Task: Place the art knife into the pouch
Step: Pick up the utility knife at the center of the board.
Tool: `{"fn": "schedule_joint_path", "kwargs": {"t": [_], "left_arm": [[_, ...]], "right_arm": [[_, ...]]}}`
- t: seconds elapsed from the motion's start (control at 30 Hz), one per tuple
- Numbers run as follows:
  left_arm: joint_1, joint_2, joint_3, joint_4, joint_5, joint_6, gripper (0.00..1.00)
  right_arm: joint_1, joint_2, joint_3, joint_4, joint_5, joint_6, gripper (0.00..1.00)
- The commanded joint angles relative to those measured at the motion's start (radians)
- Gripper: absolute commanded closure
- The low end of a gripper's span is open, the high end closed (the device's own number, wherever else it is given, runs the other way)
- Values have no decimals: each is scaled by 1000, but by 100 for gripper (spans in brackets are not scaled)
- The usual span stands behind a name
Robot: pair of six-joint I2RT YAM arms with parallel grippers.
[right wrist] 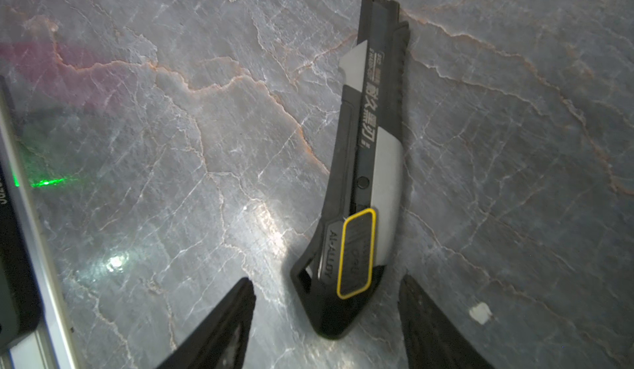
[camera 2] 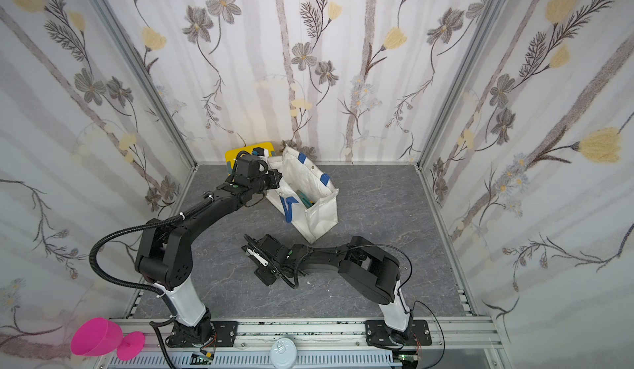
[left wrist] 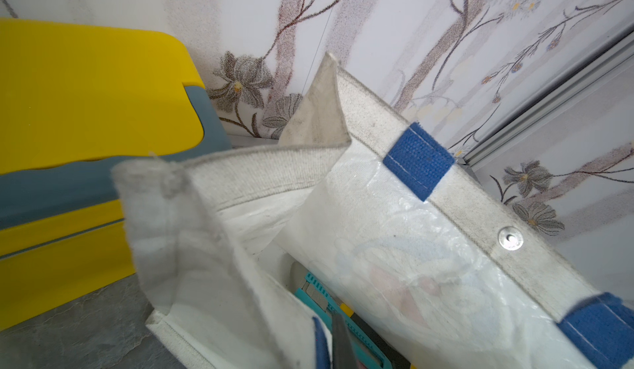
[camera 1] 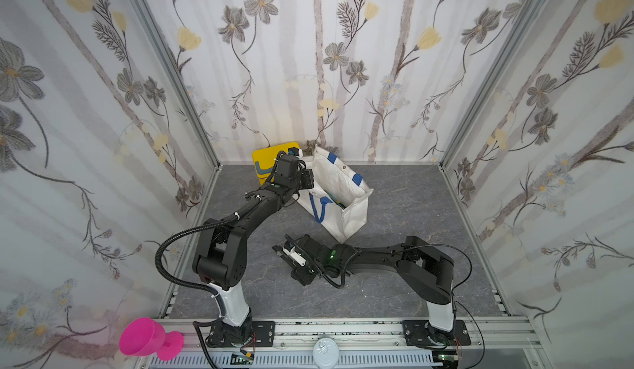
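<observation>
Knife (right wrist: pixel 363 165) lies flat on the table (right wrist: pixel 171 144), apart from the pouch (camera 1: pixel 346 196); right gripper (right wrist: pixel 326 281) hovers spread astride its butt end, grasp not yet made; left gripper (camera 1: pixel 307 178), pressed together, seems to pinch the pouch rim open; next: descend, close, lift.

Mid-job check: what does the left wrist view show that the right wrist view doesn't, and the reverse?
Only the left wrist view: the pouch, standing open, with its snap button, a teal item inside, and the yellow box beside it.
Only the right wrist view: the art knife lying flat on the table, between the open fingers of the right tool.
Both: the grey marbled table, nothing else.
</observation>
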Motion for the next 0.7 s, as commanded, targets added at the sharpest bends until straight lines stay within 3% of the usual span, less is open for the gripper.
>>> {"fn": "schedule_joint_path", "kwargs": {"t": [0.0, 0.67], "left_arm": [[2, -11, -1, 26, 11, 11, 100], [5, -12, 2, 22, 14, 11, 100]], "right_arm": [[3, 16, 19, -22, 24, 11, 33], [2, 80, 87, -67, 67, 13, 42]]}}
